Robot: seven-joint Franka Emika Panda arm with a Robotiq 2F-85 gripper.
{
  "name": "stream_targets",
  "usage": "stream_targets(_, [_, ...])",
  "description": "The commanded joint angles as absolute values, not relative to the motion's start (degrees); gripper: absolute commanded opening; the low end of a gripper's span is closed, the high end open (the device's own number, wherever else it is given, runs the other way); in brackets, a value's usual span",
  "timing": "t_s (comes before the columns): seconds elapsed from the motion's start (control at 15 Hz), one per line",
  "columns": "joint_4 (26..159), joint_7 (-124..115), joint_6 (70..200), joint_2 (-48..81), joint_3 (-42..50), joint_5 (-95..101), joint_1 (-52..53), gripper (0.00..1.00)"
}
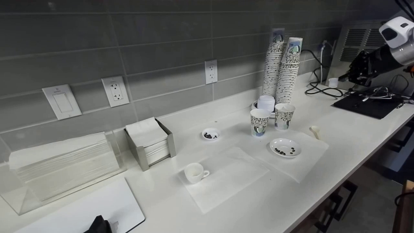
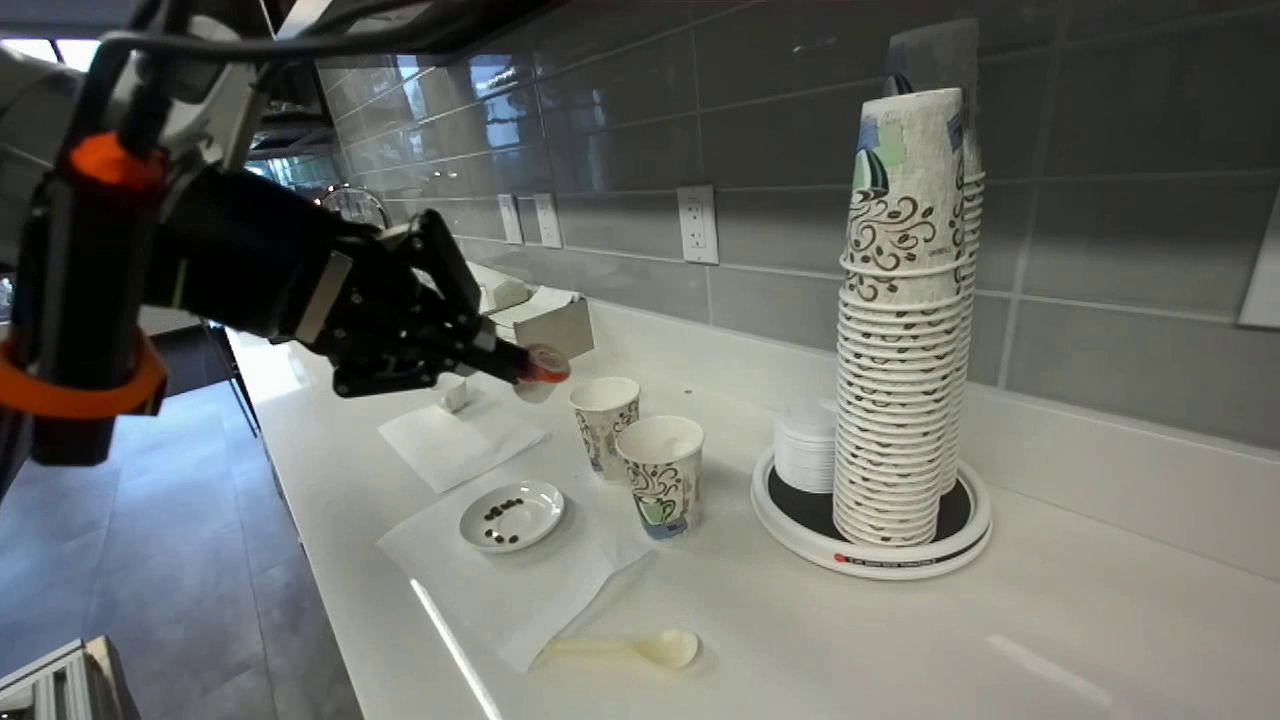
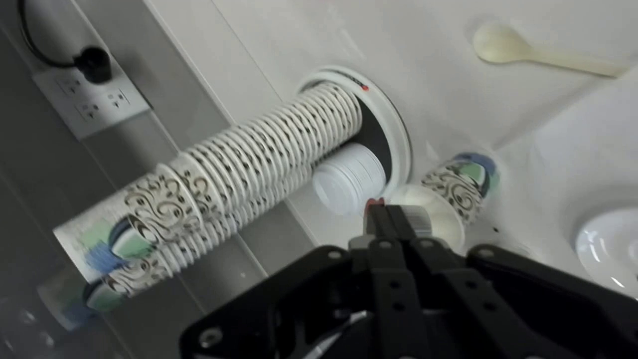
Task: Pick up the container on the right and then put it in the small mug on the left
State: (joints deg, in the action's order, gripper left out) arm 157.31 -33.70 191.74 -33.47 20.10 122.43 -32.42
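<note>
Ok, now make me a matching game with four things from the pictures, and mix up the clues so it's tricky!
Things
1) container
2) small mug
3) stacked paper cups
4) spoon

Clues
A) standing on a white paper sheet
B) pale yellow
C) held up off the counter by the fingers
D) on a round white tray with a dark middle

Right pairs: 1-C, 2-A, 3-D, 4-B
</note>
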Motion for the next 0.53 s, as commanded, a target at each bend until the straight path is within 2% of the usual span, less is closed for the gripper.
stream_targets(0.0, [157.29,-44.90,197.28,-40.18,19.83,136.25,-26.29,0.00])
stream_targets(0.33, [157.26,-55.01,203.88,-48.88,20.23,146.64,-13.04,0.00])
stream_targets(0.47, [157.26,-54.38,204.95,-50.84,18.73,144.42,-7.99,0.00])
